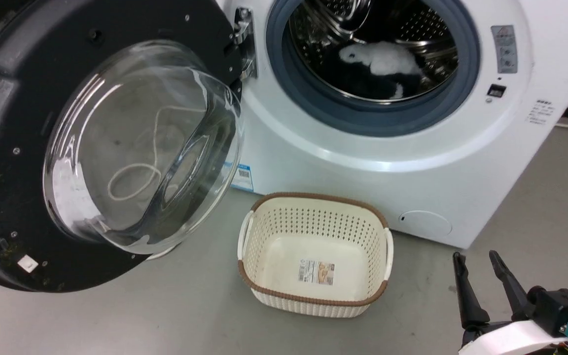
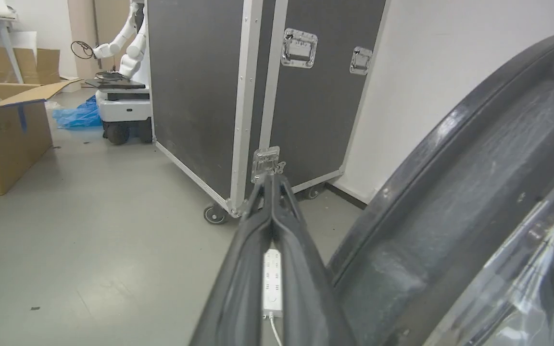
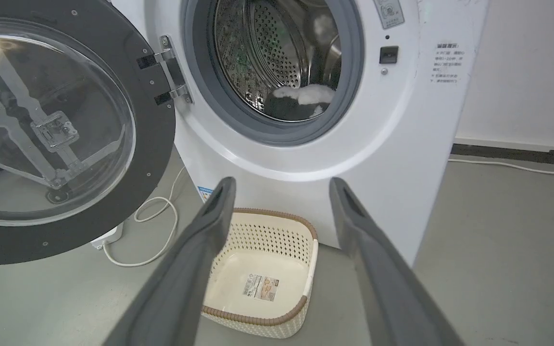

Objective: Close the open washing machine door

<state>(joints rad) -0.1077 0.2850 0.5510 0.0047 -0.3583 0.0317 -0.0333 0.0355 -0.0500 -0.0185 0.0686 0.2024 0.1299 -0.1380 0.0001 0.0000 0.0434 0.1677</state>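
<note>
Large round washing machine door (image 1: 3, 148), glossy black rim and bulging clear glass bowl: swung wide open on its hinge, left of the big white front-loading washing machine (image 1: 363, 182). Black-and-white cloth (image 1: 387, 61) lies in the machine's steel drum. Cream perforated plastic basket (image 1: 313, 300) on the floor just before the machine. Left gripper (image 2: 271, 180): fingers pressed together, empty, close beside the door's rim. Right gripper (image 1: 475, 257): fingers spread, empty, before the machine's right corner.

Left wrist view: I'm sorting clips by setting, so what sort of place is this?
Probably a robot lab or workshop, not a home laundry: a wheeled flight case, cardboard boxes and a second robot stand near the washer.
</note>
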